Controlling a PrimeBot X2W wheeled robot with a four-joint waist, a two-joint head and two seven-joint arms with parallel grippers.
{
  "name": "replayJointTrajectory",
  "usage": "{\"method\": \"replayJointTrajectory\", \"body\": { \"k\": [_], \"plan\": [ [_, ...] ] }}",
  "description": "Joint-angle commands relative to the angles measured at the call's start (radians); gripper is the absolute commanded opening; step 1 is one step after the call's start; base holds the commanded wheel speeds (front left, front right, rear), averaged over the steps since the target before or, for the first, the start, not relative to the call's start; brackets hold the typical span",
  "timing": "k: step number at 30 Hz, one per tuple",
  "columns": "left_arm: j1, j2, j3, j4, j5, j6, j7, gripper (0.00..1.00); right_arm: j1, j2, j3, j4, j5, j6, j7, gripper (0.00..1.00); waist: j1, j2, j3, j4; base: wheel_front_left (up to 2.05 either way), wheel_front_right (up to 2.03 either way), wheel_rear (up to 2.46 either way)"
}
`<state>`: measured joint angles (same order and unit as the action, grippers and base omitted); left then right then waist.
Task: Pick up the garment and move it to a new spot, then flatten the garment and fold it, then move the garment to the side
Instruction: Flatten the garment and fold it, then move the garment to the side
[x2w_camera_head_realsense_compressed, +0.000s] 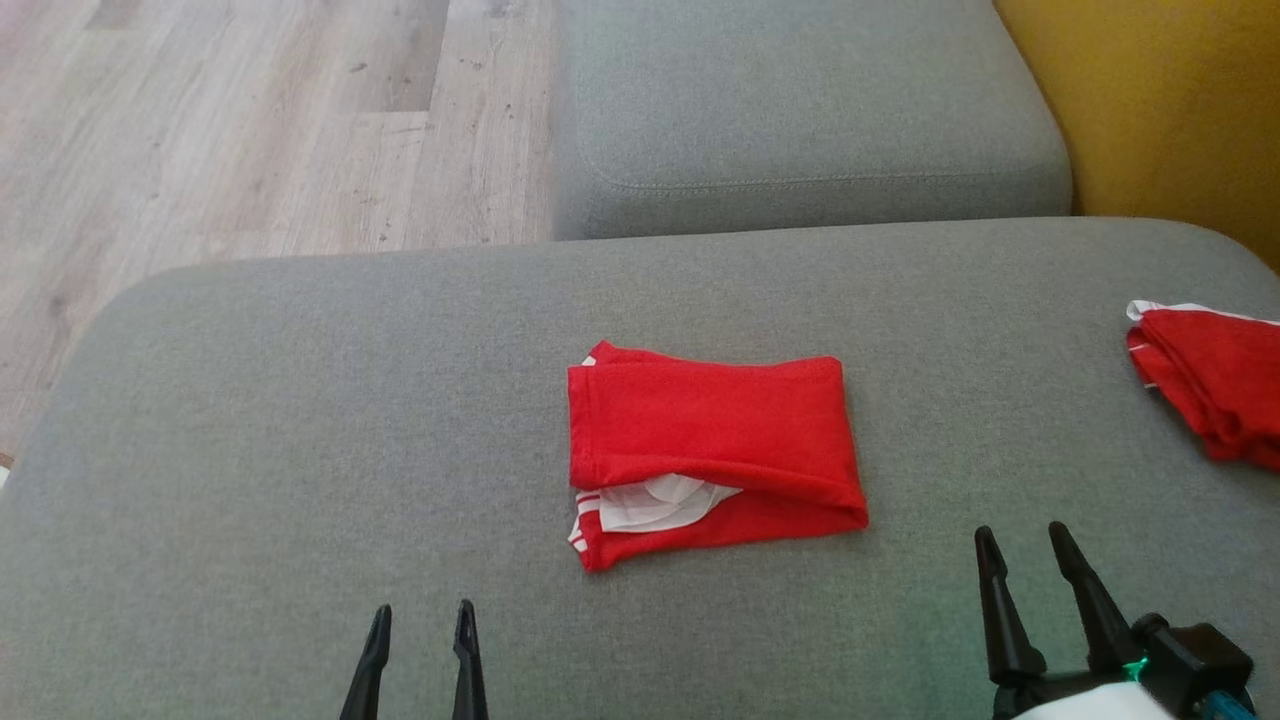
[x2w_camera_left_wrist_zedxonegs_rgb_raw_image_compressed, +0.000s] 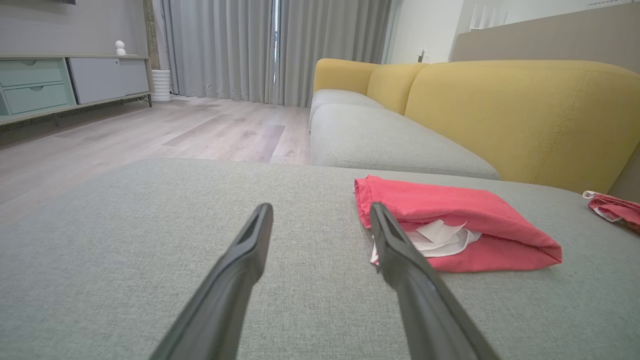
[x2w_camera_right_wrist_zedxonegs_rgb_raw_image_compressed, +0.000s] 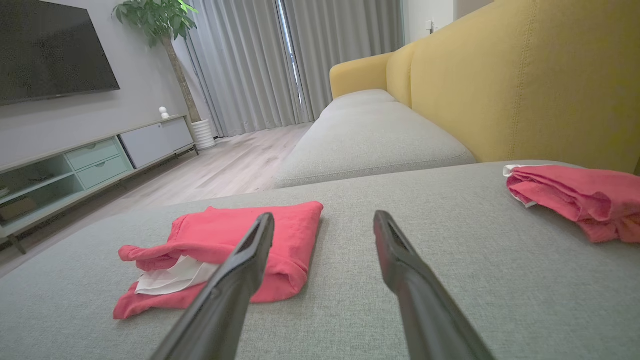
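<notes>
Head view, left to right: the left gripper (x2w_camera_head_realsense_compressed: 421, 622) sits at the bottom edge over the grey cushion (x2w_camera_head_realsense_compressed: 250, 450), jaws spread and empty. The folded red garment (x2w_camera_head_realsense_compressed: 712, 440) lies mid-cushion (white fabric peeking from its near edge), apart from both grippers. The right gripper (x2w_camera_head_realsense_compressed: 1032, 545) is likewise spread, holding nothing. Another red cloth (x2w_camera_head_realsense_compressed: 1215, 390) lies at the far right.
</notes>
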<state>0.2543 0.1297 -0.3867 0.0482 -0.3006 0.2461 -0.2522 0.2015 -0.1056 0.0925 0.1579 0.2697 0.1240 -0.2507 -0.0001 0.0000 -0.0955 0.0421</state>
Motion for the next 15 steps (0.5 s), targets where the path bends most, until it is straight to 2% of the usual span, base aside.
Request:
{"method": "replayJointTrajectory", "body": {
  "k": [1,15],
  "plan": [
    [-0.034,-0.006,0.038,-0.028,0.011,-0.001,-0.01,1.0,-0.028,-0.008,0.019,-0.036,-0.009,0.007,-0.011,1.0,0.0001,0.0,-0.002,0.001,0.0,0.0,0.0],
    [-0.033,0.012,0.027,-0.021,0.084,-0.014,-0.01,1.0,-0.023,-0.003,0.031,-0.052,-0.031,0.007,-0.011,1.0,0.0001,0.0,0.001,0.011,0.0,0.0,0.0]
  ]
}}
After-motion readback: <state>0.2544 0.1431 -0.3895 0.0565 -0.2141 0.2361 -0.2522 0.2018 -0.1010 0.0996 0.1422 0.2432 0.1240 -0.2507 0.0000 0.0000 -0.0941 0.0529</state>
